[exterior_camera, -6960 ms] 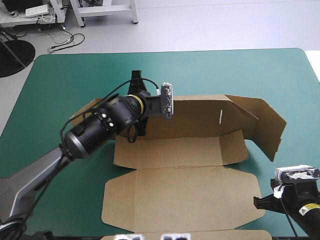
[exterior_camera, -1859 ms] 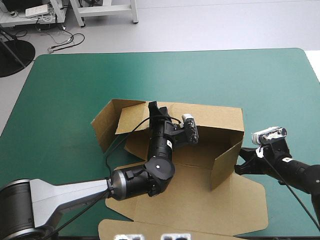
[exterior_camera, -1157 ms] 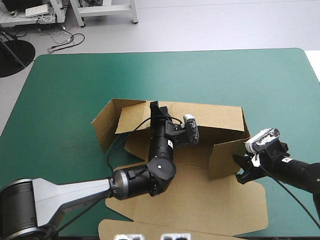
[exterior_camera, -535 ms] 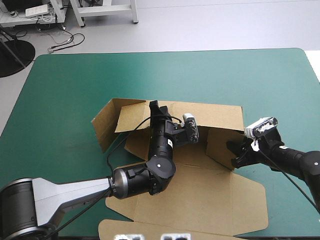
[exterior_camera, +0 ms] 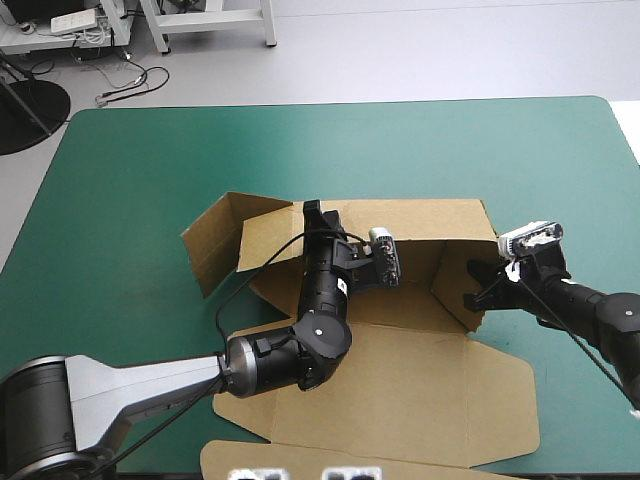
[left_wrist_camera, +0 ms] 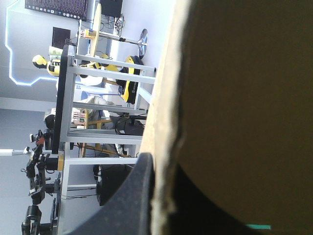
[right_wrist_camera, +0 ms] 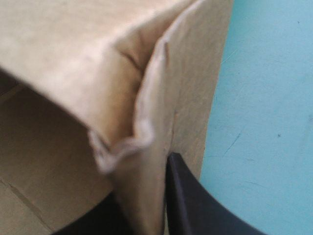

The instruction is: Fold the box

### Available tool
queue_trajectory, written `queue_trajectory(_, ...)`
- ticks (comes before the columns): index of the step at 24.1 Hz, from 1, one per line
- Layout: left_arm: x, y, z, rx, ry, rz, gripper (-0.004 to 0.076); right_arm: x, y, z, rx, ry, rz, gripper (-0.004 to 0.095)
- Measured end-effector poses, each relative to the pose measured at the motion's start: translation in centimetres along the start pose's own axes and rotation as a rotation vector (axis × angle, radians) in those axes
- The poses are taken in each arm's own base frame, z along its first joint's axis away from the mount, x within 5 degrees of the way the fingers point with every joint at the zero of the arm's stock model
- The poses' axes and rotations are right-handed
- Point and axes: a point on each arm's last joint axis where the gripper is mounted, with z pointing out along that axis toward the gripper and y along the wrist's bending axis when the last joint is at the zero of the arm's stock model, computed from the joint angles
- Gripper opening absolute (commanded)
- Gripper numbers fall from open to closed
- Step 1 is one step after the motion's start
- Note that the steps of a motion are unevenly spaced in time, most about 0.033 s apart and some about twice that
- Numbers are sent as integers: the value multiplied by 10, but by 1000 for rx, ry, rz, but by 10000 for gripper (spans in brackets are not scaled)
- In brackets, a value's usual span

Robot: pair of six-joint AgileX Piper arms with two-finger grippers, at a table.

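Observation:
The brown box [exterior_camera: 400,390] lies mid-table, its lid flat toward the near edge. Its back wall [exterior_camera: 430,220] stands raised, and a left end flap [exterior_camera: 210,245] angles outward. My left gripper [exterior_camera: 312,212] is pinched over the top edge of the back wall; in the left wrist view the board [left_wrist_camera: 244,112] fills the space ahead, one black finger [left_wrist_camera: 139,196] beside it. My right gripper [exterior_camera: 478,287] is shut on the right end flap [exterior_camera: 455,285], which stands folded inward. In the right wrist view the flap's crumpled edge [right_wrist_camera: 146,161] sits between the fingers [right_wrist_camera: 188,200].
The teal-green cover [exterior_camera: 150,160] lies bare to the left of the box and beyond it. A narrow strip of the box's board [exterior_camera: 300,462] reaches the near edge of the table. My left arm stretches across the box floor.
The right gripper has drawn the right end flap back toward the box's right end and a little farther away. The left gripper stays clamped on the back wall, nearly unmoved.

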Motion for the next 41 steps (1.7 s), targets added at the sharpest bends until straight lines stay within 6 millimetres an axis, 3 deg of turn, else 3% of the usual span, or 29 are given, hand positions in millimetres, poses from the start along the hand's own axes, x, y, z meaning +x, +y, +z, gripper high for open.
queue_trajectory(4,-3,-1,1,-12,-26,28,248,0,0,0,1,3,-3,0)
queue_trajectory(7,-6,-3,1,-5,-59,41,347,0,-1,0,2,4,-8,0)
queue_trajectory(14,-17,-11,-6,-2,-140,149,346,0,-1,0,3,8,-1,0)
queue_trajectory(21,-51,-28,-71,-83,-289,127,344,0,-1,0,3,14,14,-1)
queue_trajectory(23,-54,-28,-86,-81,-327,109,282,1,-1,0,0,16,20,0)
queue_trajectory(24,-55,-26,-94,-81,-346,98,153,1,0,0,-4,17,22,0)
queue_trajectory(26,-55,-12,-109,-85,-389,31,0,1,1,0,-15,19,25,-1)
queue_trajectory(30,-44,47,-114,-128,-412,-166,1,1,1,0,-18,20,31,-1)
queue_trajectory(34,-24,107,-104,-130,-395,-311,0,1,1,0,-18,20,34,0)
queue_trajectory(41,36,191,-78,-123,-226,-545,1,-2,0,-1,-11,33,51,0)
